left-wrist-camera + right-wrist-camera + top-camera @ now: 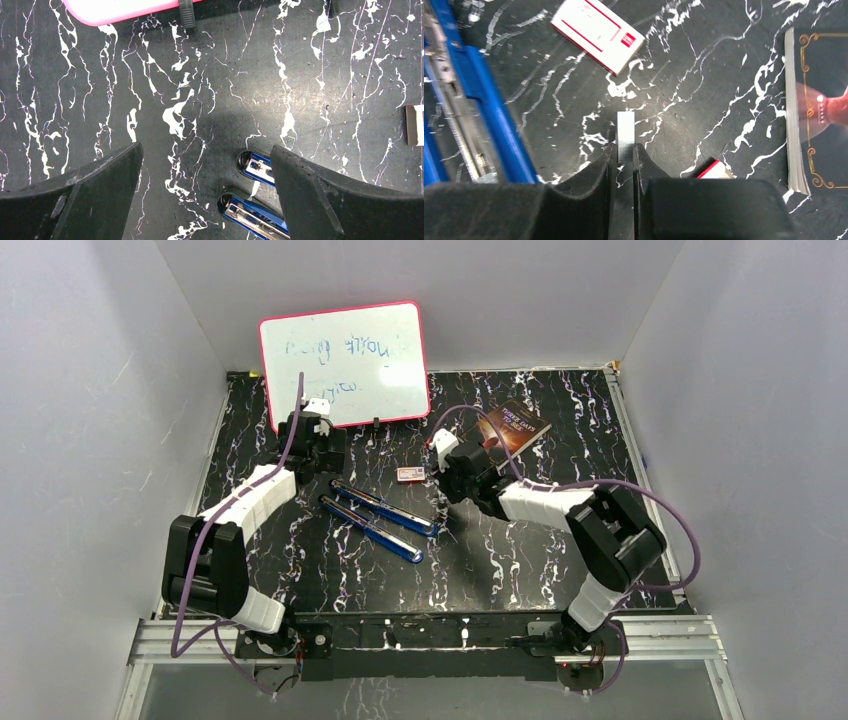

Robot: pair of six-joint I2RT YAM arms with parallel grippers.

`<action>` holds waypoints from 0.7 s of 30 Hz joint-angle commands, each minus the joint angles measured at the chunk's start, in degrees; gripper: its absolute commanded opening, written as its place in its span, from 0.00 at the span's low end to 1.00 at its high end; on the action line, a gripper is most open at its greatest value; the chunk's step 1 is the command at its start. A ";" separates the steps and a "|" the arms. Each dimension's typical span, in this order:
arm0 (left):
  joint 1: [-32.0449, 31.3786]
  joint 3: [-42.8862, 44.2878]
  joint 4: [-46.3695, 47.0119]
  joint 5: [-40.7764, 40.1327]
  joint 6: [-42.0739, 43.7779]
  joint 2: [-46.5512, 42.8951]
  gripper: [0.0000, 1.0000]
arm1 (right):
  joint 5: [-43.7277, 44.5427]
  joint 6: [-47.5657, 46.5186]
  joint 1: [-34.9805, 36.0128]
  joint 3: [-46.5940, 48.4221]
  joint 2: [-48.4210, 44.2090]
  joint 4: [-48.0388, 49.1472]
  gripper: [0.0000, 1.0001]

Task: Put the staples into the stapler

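Spreading wide and empty, the left gripper (205,200) hangs over the marbled table (225,75), with the opened blue stapler (252,167) just beside its right finger. Only the right wrist view reveals the staples (625,131). They are a short silvery strip poking forward, pinched between the fingertips of the right gripper (625,155), right of the stapler.

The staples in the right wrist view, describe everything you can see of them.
The staples are one short, flat, silvery-grey metal strip with fine ridges across it. It is pinched between the jaws of the right gripper, its end jutting past them over the black marbled table, clear of the blue stapler.
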 commanded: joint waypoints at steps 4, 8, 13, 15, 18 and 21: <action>0.26 -0.07 0.67 0.29 -0.12 -3.25 0.98 | 0.81 4.14 -1.65 1.09 7.25 6.12 0.16; 0.26 -0.12 0.67 0.29 -0.14 -3.32 0.98 | 2.44 4.82 -1.80 1.47 9.46 8.44 0.16; 0.26 -0.16 0.67 0.32 -0.19 -3.34 0.98 | 3.29 4.80 -1.81 -0.63 9.99 11.89 0.33; 0.31 -0.16 0.67 0.28 -0.19 -3.30 0.98 | 3.26 4.44 -1.82 -1.75 10.17 13.22 0.38; 0.32 -0.15 0.67 0.29 -0.13 -3.33 0.98 | 3.03 4.08 -1.79 -4.19 10.18 16.01 0.45; 0.37 -0.16 0.67 0.29 -0.14 -3.34 0.98 | 2.58 3.71 -1.75 -6.29 10.34 18.61 0.45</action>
